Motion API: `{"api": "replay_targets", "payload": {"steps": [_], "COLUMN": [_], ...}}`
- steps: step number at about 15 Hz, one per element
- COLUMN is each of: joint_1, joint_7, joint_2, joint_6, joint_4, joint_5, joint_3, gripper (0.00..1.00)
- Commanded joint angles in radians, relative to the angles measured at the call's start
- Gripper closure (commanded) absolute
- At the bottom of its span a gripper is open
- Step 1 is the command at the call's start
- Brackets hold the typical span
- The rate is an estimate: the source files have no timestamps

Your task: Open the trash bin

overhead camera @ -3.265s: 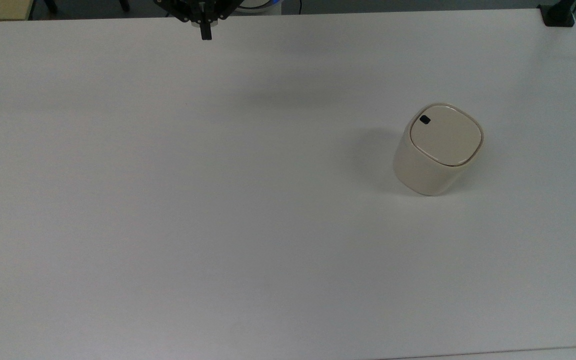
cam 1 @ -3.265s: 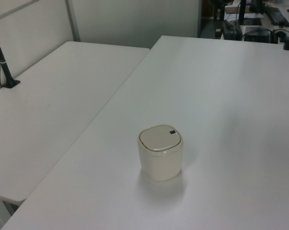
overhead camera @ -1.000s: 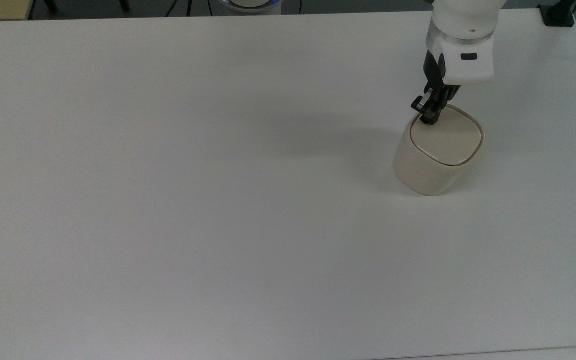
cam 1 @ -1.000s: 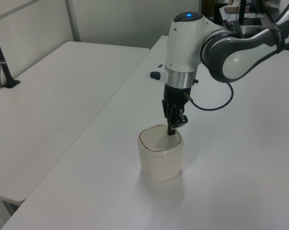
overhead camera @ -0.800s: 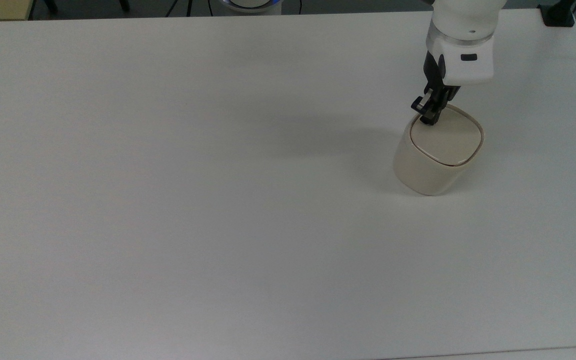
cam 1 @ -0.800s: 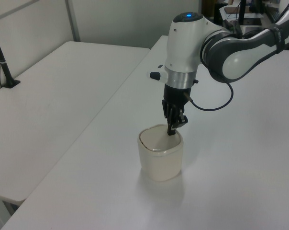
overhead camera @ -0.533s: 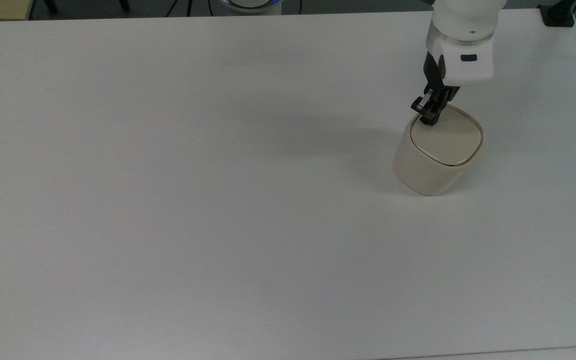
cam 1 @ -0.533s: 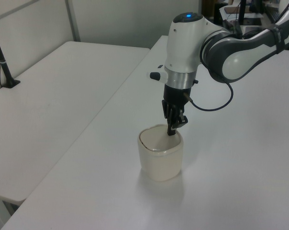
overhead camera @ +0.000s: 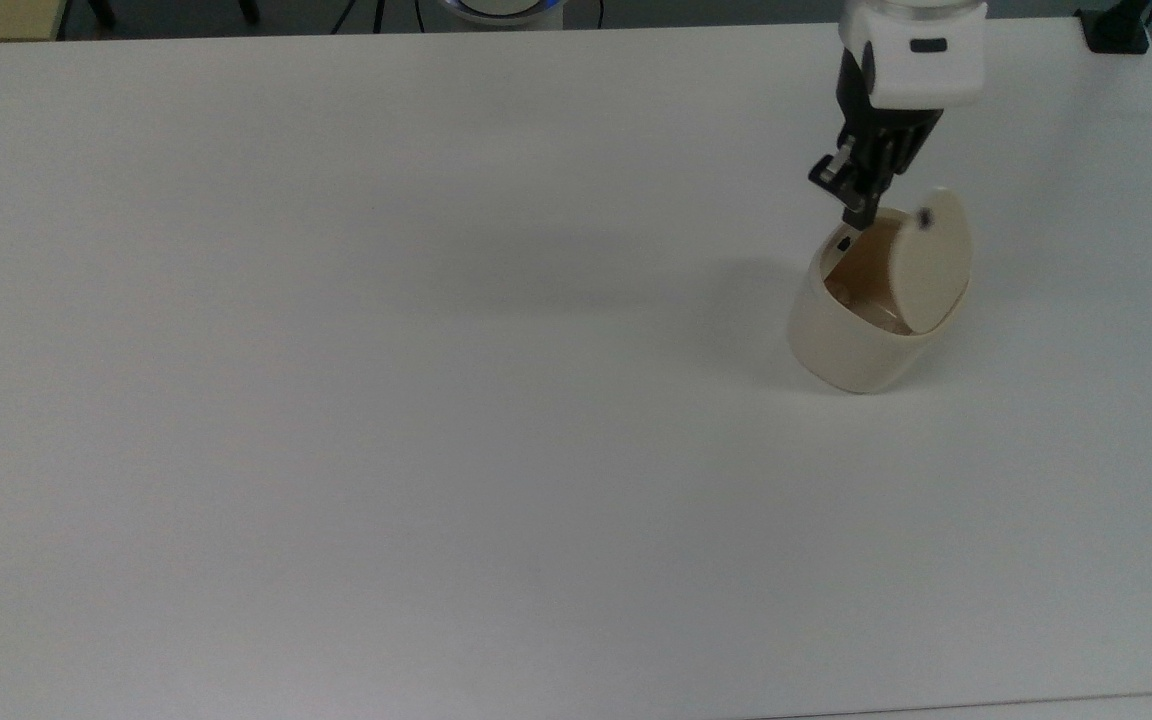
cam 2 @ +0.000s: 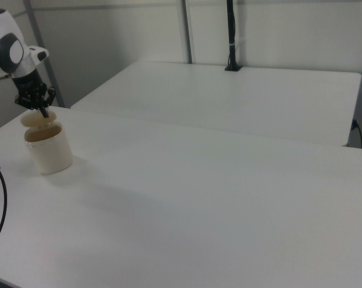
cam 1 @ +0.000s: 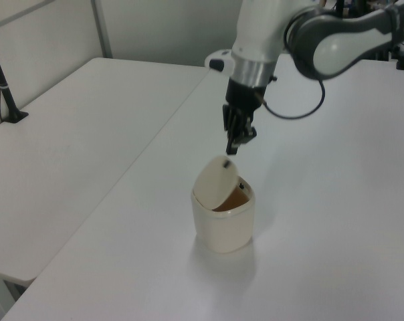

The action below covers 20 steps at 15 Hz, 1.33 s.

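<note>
White tabletop (overhead camera: 336,400): our small cream plastic trash bin's (overhead camera: 851,345) flat lid (overhead camera: 926,265) has just sprung up, tan interior exposed; our narrow, empty gripper (overhead camera: 858,205) has lifted clear. Task looks done.

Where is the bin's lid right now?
The lid stands raised on the trash bin, tilted toward the top view's right over the brown inside, at the table's far right; the gripper hangs just above the rim.

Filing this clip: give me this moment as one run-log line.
trash bin: lid sprung up, tan interior showing | gripper: shut, just above rim | table
</note>
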Motion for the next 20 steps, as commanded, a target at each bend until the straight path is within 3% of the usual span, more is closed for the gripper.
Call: {"api": "replay_targets", "payload": {"steps": [1, 8, 12, 14, 17, 18, 20], "joint_1": [-0.097, -0.295, -0.316, -0.319, -0.319, -0.319, -0.319], "joint_7": [0.041, 0.183, 0.183, 0.183, 0.183, 0.183, 0.181], "joint_2": [-0.118, -0.224, -0.269, -0.282, -0.289, -0.290, -0.292], "joint_6": [-0.160, -0.335, -0.432, -0.453, -0.453, -0.453, -0.450], "joint_4": [-0.028, -0.096, -0.116, -0.114, -0.108, -0.108, -0.107], "joint_5": [0.017, -0.029, -0.029, -0.029, -0.032, -0.033, -0.033], "joint_3": [-0.012, -0.020, -0.057, -0.071, -0.104, -0.106, -0.121], "gripper": [0.98, 0.99, 0.95, 0.74, 0.31, 0.28, 0.11]}}
